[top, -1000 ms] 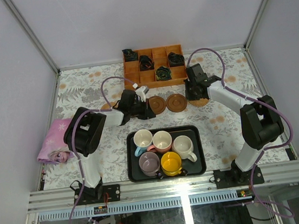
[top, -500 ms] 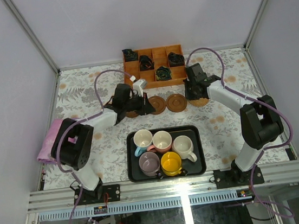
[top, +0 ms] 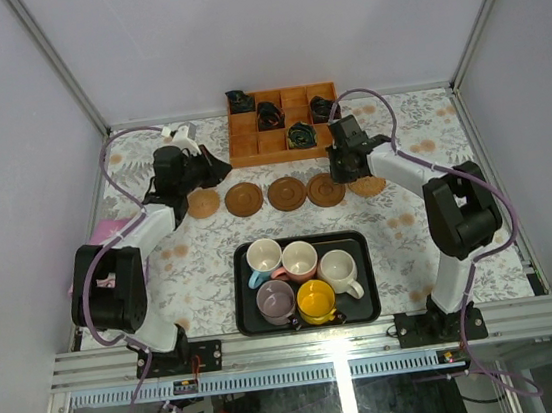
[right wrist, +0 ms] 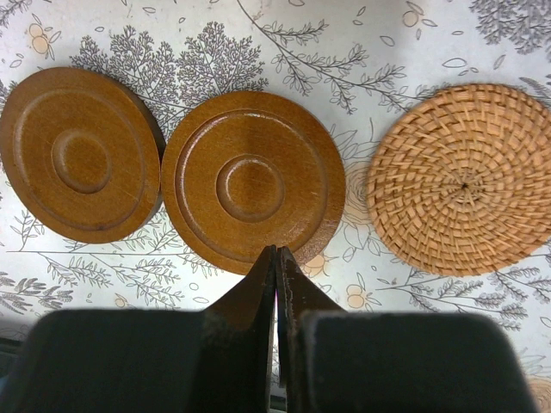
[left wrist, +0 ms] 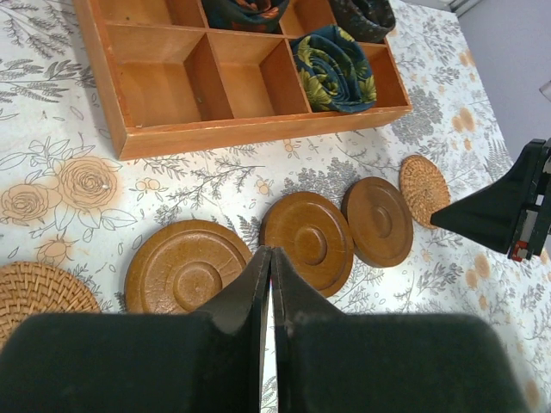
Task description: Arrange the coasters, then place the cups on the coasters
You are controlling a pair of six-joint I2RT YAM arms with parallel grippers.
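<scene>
Top external view: coasters (top: 287,193) in a row behind the tray (top: 359,245) (cups (top: 299,260) stand inside it); left gripper (left wrist: 270,255) and right gripper (right wrist: 275,251) are pinched together, empty.

A floral-printed tablecloth (top: 411,240) covers the table. At the far edge sits an orange wooden grid box (top: 269,153), with four dark bundles (top: 301,135) in separate compartments. One looks like rolled dark cloth with green leaves. A black rectangular tray (top: 353,245) lies near the front, centred. A pink cloth (top: 108,229) shows at the left edge, mostly hidden.
</scene>
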